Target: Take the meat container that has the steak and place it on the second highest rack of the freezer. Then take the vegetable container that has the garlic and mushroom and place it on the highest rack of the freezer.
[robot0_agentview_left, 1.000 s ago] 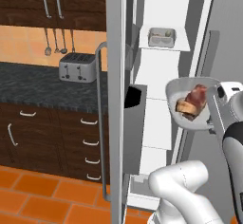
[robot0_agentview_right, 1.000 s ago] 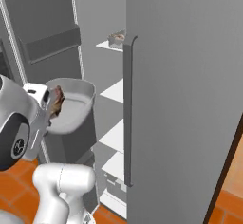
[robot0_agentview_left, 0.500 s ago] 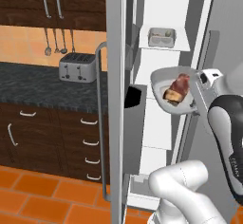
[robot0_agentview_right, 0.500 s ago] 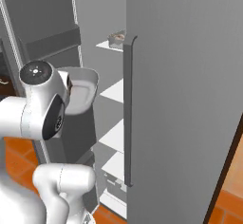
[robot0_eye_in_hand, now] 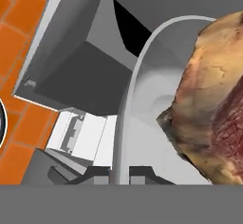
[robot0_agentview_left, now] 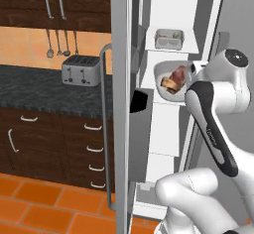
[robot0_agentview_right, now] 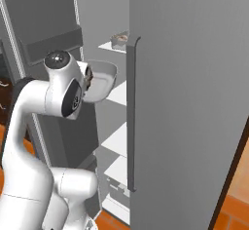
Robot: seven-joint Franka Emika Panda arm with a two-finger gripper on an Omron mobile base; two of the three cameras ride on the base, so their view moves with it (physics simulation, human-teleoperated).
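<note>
The meat container point(robot0_agentview_left: 166, 75) is a round grey bowl with the reddish-brown steak point(robot0_agentview_left: 176, 76) in it. It hangs tilted in the open freezer point(robot0_agentview_left: 163, 129), just above a white shelf point(robot0_agentview_left: 166, 100). My gripper point(robot0_eye_in_hand: 118, 175) is shut on the bowl's rim point(robot0_eye_in_hand: 124, 123), and the steak point(robot0_eye_in_hand: 213, 104) looms close on the right of the hand view. From the right base view the meat container point(robot0_agentview_right: 103, 79) is at the shelf fronts, beside my white hand point(robot0_agentview_right: 63, 90). A rectangular grey container point(robot0_agentview_left: 169, 38) with small pale things sits on the shelf above.
The freezer's left door point(robot0_agentview_left: 120, 104) stands open with its bar handle point(robot0_agentview_left: 104, 129) and a dark bin point(robot0_agentview_left: 140, 101). The closed grey door point(robot0_agentview_right: 189, 102) fills the right. A toaster point(robot0_agentview_left: 81, 70) sits on the dark counter point(robot0_agentview_left: 39, 91), above wooden drawers. Orange tiles cover the floor point(robot0_agentview_left: 34, 203).
My arm has lifted the meat container and carried it in toward the freezer shelves. It now sits higher and closer to the interior. The grip has stayed shut.
</note>
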